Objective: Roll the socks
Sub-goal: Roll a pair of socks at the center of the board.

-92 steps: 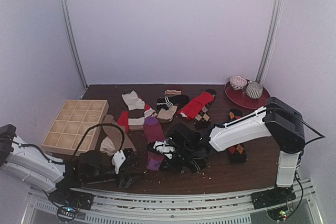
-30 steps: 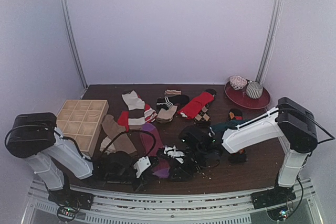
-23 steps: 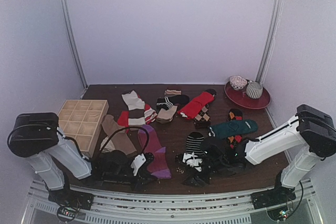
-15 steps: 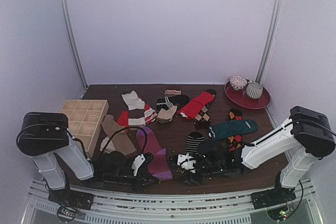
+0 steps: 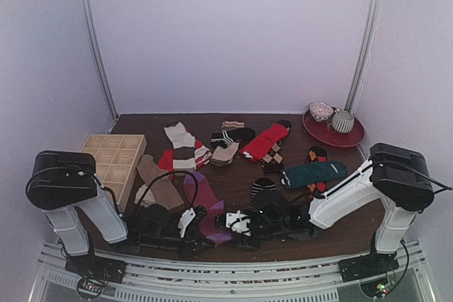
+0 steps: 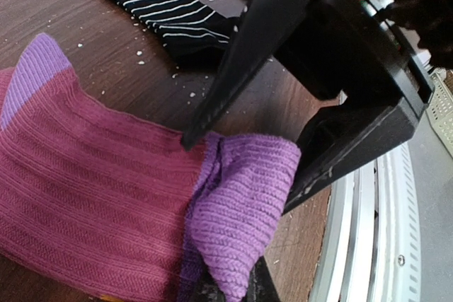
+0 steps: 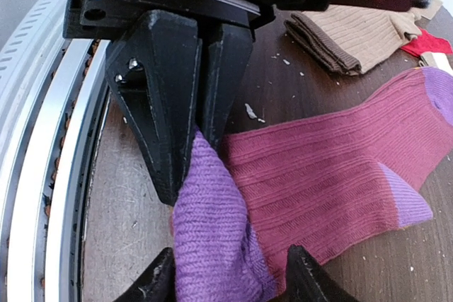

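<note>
Two hands now meet at the lower centre of the top view. The right hand has slid left, away from the striped sock. Only the left hand pinches the purple cuff of the magenta sock, which lies on the table, so rolling looks about to begin.

Seen from above, the near end of the magenta sock is hidden under the left gripper and the right gripper. The right wrist view's bottom edge cuts off the right gripper's fingers beside the sock's purple cuff. In the left wrist view that cuff covers the left gripper's fingertips.
</note>
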Controlling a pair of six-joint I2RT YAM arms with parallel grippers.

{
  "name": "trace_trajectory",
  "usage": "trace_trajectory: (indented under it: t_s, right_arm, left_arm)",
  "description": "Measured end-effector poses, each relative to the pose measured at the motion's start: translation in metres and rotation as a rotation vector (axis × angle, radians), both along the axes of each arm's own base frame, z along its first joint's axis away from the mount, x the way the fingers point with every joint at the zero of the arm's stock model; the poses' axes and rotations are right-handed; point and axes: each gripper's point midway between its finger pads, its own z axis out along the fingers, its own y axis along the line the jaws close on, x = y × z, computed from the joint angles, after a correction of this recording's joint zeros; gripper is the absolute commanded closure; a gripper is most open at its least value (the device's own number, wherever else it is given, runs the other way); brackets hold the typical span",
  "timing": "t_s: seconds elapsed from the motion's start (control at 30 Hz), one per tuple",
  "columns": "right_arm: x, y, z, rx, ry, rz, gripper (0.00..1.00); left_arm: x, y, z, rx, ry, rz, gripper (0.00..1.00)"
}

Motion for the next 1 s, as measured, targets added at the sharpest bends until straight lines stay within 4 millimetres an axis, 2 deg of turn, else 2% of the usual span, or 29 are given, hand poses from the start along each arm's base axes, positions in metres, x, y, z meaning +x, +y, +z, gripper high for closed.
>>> trace_trajectory:
  t_s: [0.13,0.23,0.27,0.3,0.37,0.5,0.67,0.83,1.0]
  right_arm:
    - [-0.002,0.006,-0.006,-0.005,0.030,0.014,0.83]
    - [-0.004,0.009,-0.009,-0.013,0.073,0.011,0.95]
    - [-0.003,0.010,-0.009,-0.014,0.088,0.005,0.97]
    - [0.000,0.012,-0.008,-0.013,0.106,-0.003,0.99]
    - [0.002,0.013,-0.008,-0.011,0.168,-0.017,0.99]
    - [0.005,0.012,-0.008,-0.025,0.305,-0.040,0.99]
    - [0.009,0.019,-0.011,-0.120,0.465,-0.068,0.98]
    - [0.009,0.023,-0.014,-0.191,0.609,-0.094,0.98]
    - [0.007,0.022,-0.016,-0.236,0.693,-0.109,0.97]
  left_arm:
    - [0.000,-0.001,0.000,-0.007,0.001,-0.005,1.00]
    - [-0.001,-0.001,0.000,-0.011,0.001,-0.008,1.00]
    - [-0.002,0.001,-0.001,-0.008,0.002,-0.008,0.95]
    - [-0.003,0.003,-0.001,-0.008,0.002,-0.009,0.84]
    - [-0.003,0.005,-0.001,-0.005,-0.002,-0.009,0.69]
    - [-0.002,0.012,0.010,0.004,-0.041,0.003,0.50]
    - [0.002,0.031,0.019,0.083,-0.138,0.043,0.46]
    - [0.012,0.038,0.038,0.097,-0.270,0.069,0.46]
    - [0.019,0.042,0.026,0.171,-0.372,0.052,0.45]
